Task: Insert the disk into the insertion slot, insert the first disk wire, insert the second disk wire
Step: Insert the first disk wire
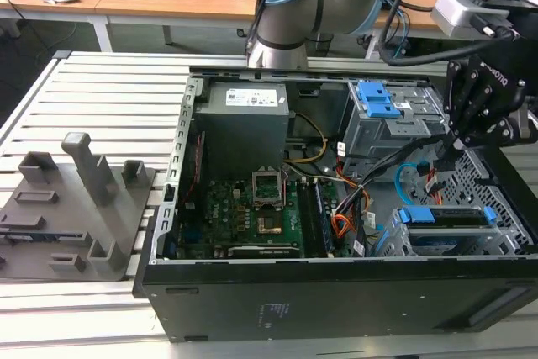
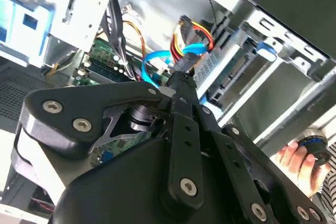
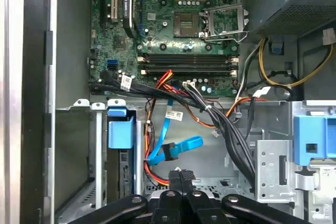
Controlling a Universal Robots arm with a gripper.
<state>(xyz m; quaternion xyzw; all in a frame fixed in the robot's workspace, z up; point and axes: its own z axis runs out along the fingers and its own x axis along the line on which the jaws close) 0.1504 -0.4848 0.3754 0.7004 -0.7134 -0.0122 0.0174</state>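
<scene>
You saw the gripper (image 3: 179, 173), fingers pressed together, just beside the dark plug of the second disk wire (image 3: 189, 144), with the disk (image 1: 445, 215) seated in the insertion slot (image 1: 391, 237).

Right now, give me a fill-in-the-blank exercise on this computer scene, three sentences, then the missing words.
1. The ___ already sits inside the insertion slot.
2. The second disk wire is light ___ in colour.
3. The gripper, fingers shut, hangs near that wire's plug inside the ___ computer case.
Missing words: disk; blue; black.
</scene>
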